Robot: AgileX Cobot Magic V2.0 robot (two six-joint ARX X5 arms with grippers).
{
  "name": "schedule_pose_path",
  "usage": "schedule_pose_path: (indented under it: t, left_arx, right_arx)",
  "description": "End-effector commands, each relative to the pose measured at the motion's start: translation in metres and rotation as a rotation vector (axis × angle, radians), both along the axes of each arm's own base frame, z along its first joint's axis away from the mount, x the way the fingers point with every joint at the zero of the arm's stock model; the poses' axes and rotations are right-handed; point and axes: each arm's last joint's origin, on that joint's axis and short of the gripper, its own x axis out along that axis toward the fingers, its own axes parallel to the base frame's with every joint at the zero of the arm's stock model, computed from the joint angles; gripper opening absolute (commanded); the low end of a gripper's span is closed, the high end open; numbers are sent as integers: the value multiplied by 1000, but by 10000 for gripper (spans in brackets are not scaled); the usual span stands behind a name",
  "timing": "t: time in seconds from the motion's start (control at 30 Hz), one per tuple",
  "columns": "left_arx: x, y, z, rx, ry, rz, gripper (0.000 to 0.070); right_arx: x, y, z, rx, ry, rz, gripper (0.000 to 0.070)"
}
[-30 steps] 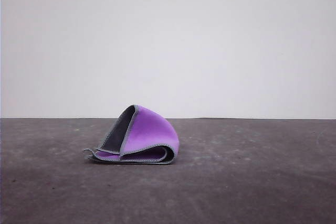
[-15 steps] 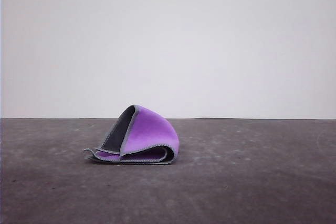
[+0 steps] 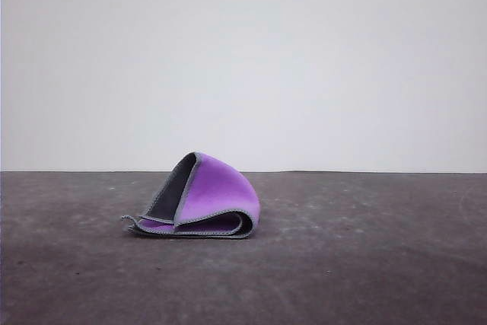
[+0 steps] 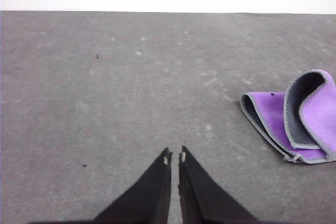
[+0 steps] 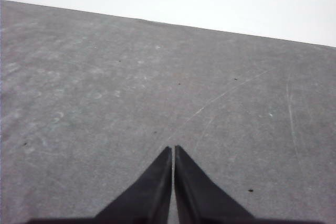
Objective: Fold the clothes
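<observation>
The cloth point(image 3: 199, 199) lay on the dark grey table point(image 3: 365, 264), a little to the left of the middle in the front view. It was folded over on itself in a loose heap, not flat. The purple side faced out on the big rounded flap at the right. The dark grey side showed on the inside of the flap at the left, where it stood up like a small tent. A light grey hem ran along all the edges. At the bottom, the layers curled round each other, and a thin bit of hem stuck out to the left on the table. Behind the table was a plain white wall point(image 3: 243, 58).

My left gripper point(image 4: 175, 156) was held over the bare table. Its two black fingers point(image 4: 157, 182) came together at the tips, with only a thin line between them. It held nothing. From my left wrist I saw the cloth point(image 4: 299, 121) well apart from that gripper, off to one side. There I could see the purple bottom layer lying flat and the flap curling up over it.

My right gripper point(image 5: 173, 150) was pressed together too, tip to tip, and it held nothing. Under it was only scratched grey table point(image 5: 105, 77) with some small dark specks.
</observation>
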Motion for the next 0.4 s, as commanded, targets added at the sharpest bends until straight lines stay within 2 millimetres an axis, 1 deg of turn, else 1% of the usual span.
schedule_pose_path:
  t: [0.0, 0.2, 0.27, 0.37]
  left_arx:
    - [1, 0, -6, -7, 21, 1, 10]
    - [1, 0, -7, -7, 17, 1, 10]
    - [4, 0, -8, -8, -32, 2, 11]
    - [4, 0, -4, -10, -68, 2, 11]
  right_arx:
    - [0, 0, -1, 14, -3, -4, 1]
    - [0, 0, -1, 14, -3, -4, 1]
    - [0, 0, -1, 14, -3, -4, 1]
    - [0, 0, -1, 14, -3, -4, 1]
